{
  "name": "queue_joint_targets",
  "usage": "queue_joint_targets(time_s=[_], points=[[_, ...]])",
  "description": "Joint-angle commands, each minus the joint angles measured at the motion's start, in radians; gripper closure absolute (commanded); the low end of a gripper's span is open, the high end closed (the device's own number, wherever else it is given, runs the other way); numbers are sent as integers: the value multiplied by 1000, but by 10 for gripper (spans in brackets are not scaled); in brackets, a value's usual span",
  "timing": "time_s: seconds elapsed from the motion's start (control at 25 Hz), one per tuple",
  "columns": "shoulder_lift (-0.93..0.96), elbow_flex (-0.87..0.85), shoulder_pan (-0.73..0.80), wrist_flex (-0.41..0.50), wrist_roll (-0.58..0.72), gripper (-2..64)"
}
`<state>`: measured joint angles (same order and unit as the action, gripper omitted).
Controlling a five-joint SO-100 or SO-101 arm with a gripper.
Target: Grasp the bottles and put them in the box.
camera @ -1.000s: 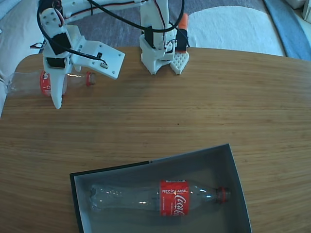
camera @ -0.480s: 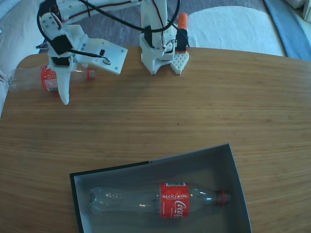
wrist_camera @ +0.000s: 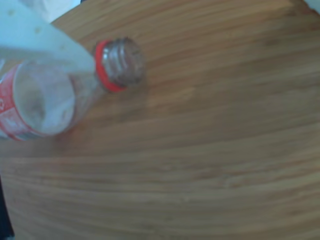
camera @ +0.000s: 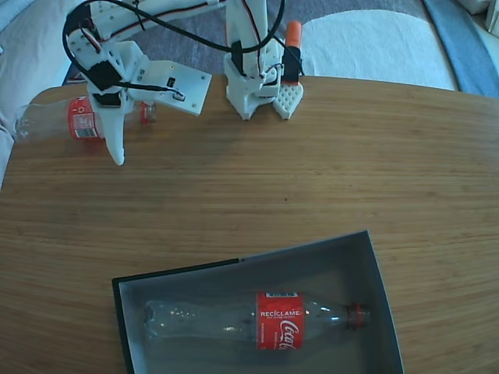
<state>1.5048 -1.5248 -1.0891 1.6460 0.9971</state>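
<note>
The box holds one bottle (lying flat)

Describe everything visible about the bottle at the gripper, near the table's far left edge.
The bottle is clear plastic with a red label and a red neck ring, and its mouth is open with no cap. It looks empty. It is horizontal at the table's far-left corner, base overhanging the edge, and the white gripper straddles its middle.
</note>
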Motion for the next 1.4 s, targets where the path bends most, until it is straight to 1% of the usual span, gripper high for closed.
queue_joint_targets(time_s=[0.0, 0.16, 0.28, 0.48, 0.92, 1.08, 1.36], points=[[51, 9, -32, 69, 5, 6], [52, 14, -84, 69, 12, 6], [58, 11, -140, 69, 67, 6], [51, 14, -202, 69, 106, 6], [41, 6, -267, 67, 114, 6], [41, 6, -296, 67, 146, 6], [41, 6, -299, 66, 146, 6]])
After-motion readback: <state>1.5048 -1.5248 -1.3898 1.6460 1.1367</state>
